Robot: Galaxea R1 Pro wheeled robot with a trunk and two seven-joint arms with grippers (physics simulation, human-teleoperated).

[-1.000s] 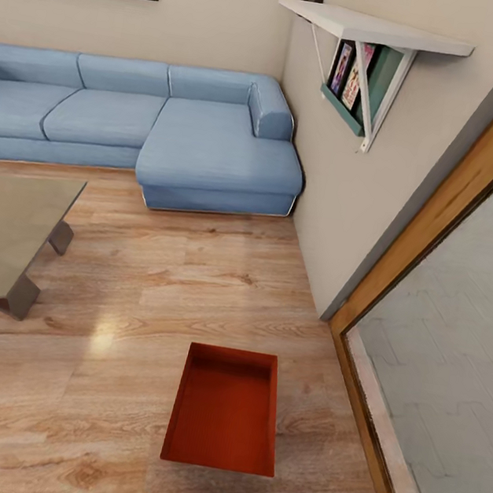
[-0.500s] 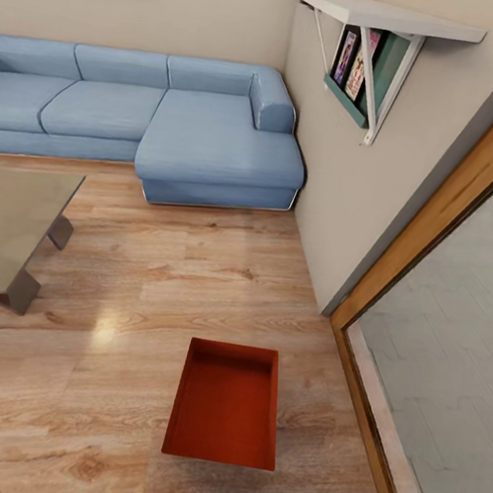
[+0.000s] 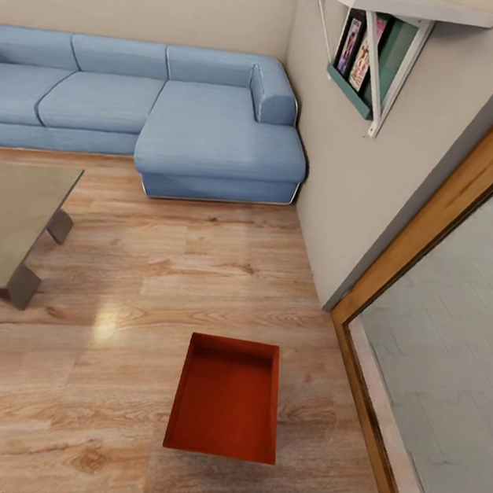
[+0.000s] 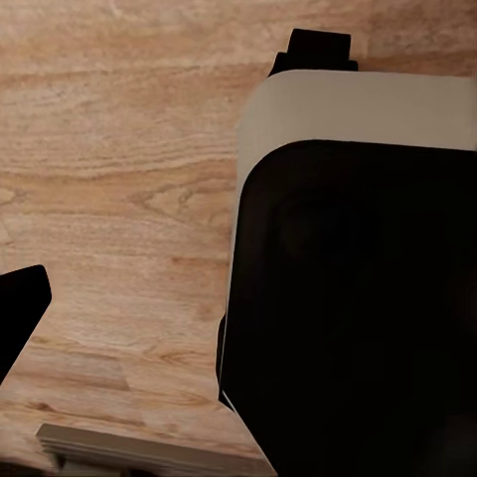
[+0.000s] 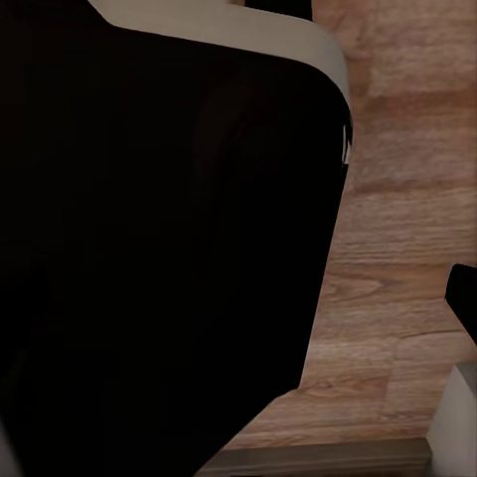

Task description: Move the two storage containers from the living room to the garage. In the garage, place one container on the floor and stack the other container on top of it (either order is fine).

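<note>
Still in the living room: one orange-red container (image 3: 226, 407) lying open side up on the wood-plank floor (image 3: 93, 413), at about 6 o'clock in the head view, with the blue sofa (image 3: 179, 116) off at 11 and the glass door (image 3: 456, 327) at 3. Approach step, by the look of it. Next: close in, reach down, grasp a wall. Gripper looks open and empty on either arm.

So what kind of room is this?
It looks like a living room. There is a big blue sofa in the corner, a low table on the light wood-plank floor, and a wall shelf with pictures. An orange-red storage container sits on the floor beside a wood-framed glass door.
</note>
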